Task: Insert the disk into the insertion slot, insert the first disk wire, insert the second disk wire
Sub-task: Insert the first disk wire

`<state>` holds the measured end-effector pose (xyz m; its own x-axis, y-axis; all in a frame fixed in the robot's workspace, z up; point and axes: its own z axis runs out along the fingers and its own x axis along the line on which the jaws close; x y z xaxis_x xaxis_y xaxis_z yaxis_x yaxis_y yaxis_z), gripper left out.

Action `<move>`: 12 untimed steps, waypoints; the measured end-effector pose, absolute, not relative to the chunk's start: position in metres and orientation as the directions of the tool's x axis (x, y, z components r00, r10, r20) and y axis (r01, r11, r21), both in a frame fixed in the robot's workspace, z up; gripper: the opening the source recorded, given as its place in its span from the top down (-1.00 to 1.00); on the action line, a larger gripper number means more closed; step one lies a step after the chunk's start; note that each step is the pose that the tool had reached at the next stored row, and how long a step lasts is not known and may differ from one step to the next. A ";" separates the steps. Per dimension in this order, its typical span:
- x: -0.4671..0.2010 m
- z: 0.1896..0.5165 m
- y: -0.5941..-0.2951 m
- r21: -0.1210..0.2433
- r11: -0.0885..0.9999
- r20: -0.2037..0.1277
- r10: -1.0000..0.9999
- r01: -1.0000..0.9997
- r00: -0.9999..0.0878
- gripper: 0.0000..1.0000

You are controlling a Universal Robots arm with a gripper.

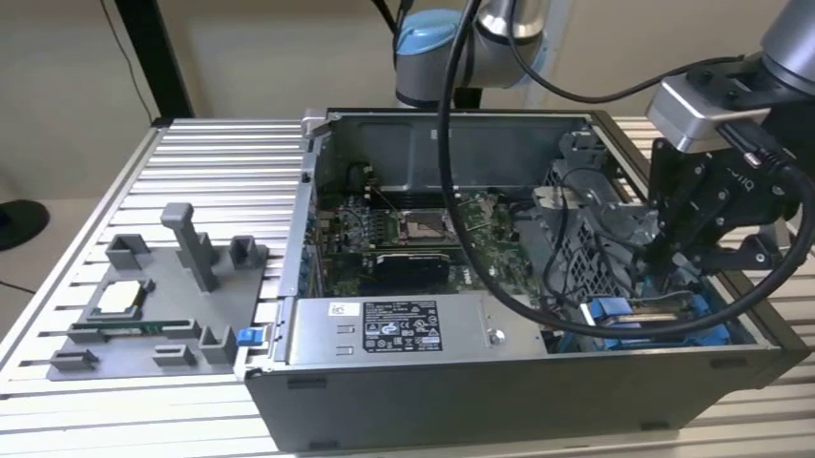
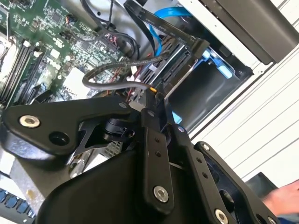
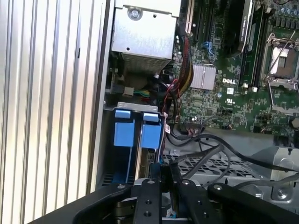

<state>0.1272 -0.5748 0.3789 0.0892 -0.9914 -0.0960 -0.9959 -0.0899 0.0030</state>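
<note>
The disk (image 3: 147,164) sits edge-on in the insertion slot (image 3: 122,163), between the two bright blue tabs (image 3: 124,134) of its carrier. In the exterior view the slot (image 1: 681,331) lies in the case's near corner on the exterior view's right. My gripper (image 1: 665,260) hangs right over it, inside the case. Its fingers (image 2: 150,122) stand close together, shut on the end of a disk wire (image 2: 112,70), a black sleeved cable with an orange tip. The first wrist view shows thin coloured wires (image 3: 161,140) running down to the gripper (image 3: 162,171) beside the disk.
The open case holds a motherboard (image 1: 407,229), a silver box with a sticker (image 1: 388,329) and a grey drive cage (image 1: 589,239) with loose black cables. A blue flat cable (image 2: 163,18) runs near the bay. A grey fixture tray (image 1: 153,305) stands on the slatted table (image 1: 217,162).
</note>
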 end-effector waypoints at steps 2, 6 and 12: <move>0.130 0.378 -0.575 0.013 -0.090 -0.096 -0.991 -0.996 0.088 1.00; 0.134 0.376 -0.575 0.027 -0.088 -0.097 -0.992 -0.996 0.085 1.00; 0.140 0.373 -0.575 0.044 -0.085 -0.099 -0.992 -0.995 0.080 1.00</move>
